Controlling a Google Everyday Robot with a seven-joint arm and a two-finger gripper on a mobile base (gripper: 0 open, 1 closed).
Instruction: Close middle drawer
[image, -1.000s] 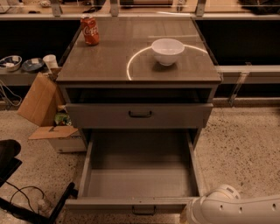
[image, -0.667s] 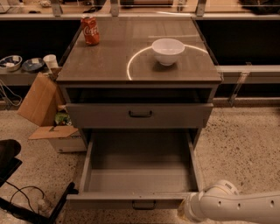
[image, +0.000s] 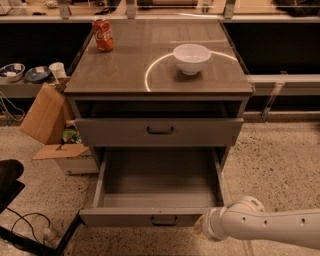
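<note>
Apparently set to push it shut, the gripper (image: 199, 228) sits just beside the pulled-out middle drawer (image: 125, 218), its jaws closed

Red can (image: 104, 35) and white bowl (image: 191, 57) stand well apart on cabinet top (image: 125, 75).

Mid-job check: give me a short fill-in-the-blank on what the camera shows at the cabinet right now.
1. The middle drawer stands wide open and its box is ____.
2. The gripper is low in the view, by the ____ end of that drawer's front panel.
3. The bowl on the cabinet top is ____ in colour.
Missing words: empty; right; white.
</note>
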